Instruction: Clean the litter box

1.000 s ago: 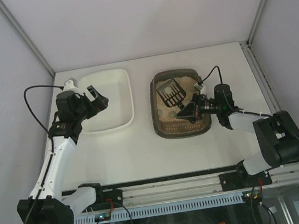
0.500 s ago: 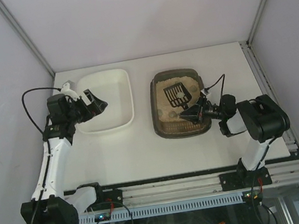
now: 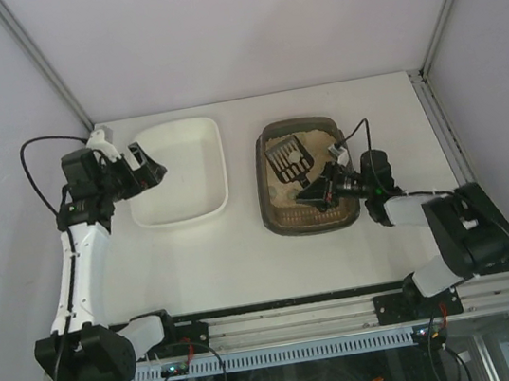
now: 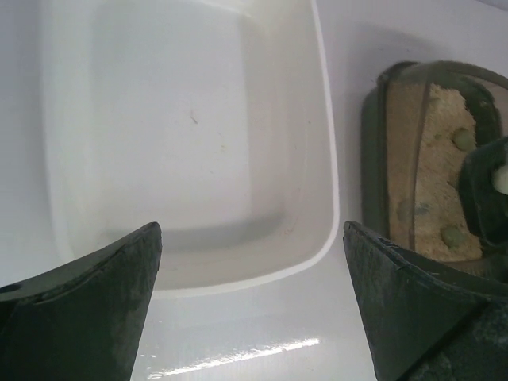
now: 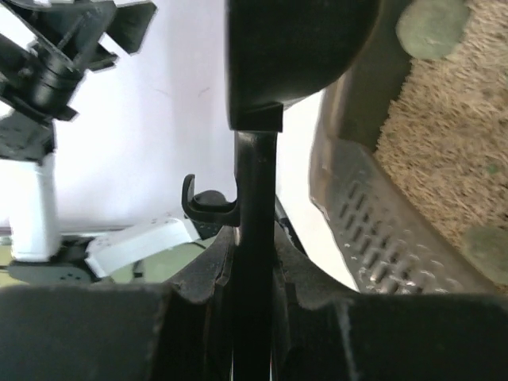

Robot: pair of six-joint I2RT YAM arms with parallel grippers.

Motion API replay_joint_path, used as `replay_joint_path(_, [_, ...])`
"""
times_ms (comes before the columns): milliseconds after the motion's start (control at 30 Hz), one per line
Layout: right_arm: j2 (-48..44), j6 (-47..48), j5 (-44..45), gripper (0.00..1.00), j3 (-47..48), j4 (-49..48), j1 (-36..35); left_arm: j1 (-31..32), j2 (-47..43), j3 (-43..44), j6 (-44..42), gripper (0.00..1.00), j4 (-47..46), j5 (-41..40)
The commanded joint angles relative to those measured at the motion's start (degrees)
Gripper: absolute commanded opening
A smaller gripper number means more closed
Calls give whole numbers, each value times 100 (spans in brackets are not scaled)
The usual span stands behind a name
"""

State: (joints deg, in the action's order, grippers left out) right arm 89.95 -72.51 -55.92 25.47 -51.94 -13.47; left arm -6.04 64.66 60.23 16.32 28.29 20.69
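The dark brown litter box (image 3: pixel 269 198) with beige litter stands right of centre; in the left wrist view its left rim (image 4: pixel 373 151) shows, with greenish clumps (image 4: pixel 463 139) on the litter. My right gripper (image 3: pixel 318 191) is shut on the handle (image 5: pixel 254 238) of a black slotted scoop (image 3: pixel 290 158), whose head is tilted over the litter in the box's far half. In the right wrist view my gripper (image 5: pixel 254 286) clamps the handle, with litter (image 5: pixel 452 143) and a clump (image 5: pixel 432 28) beside it. My left gripper (image 3: pixel 147 164) is open and empty at the white tub's left rim.
The white tub (image 3: pixel 185 177) stands left of the litter box and is empty inside (image 4: pixel 190 135). Bare table lies between the two containers and in front of them. Enclosure walls stand close on the left, right and back.
My left arm has drawn back to the left, from over the tub to its left rim. The scoop dipped toward the litter, then came back up and slightly left.
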Motion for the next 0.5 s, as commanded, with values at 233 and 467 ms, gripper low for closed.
replay_joint_path(233, [-1017, 3286, 1035, 0, 1372, 4215, -693, -242, -68, 1518, -1200, 100, 775, -1468])
replay_joint_path(467, [-83, 3746, 1727, 0, 2994, 5042, -1902, -1024, 2, 1736, -1408, 100, 1139, -1470])
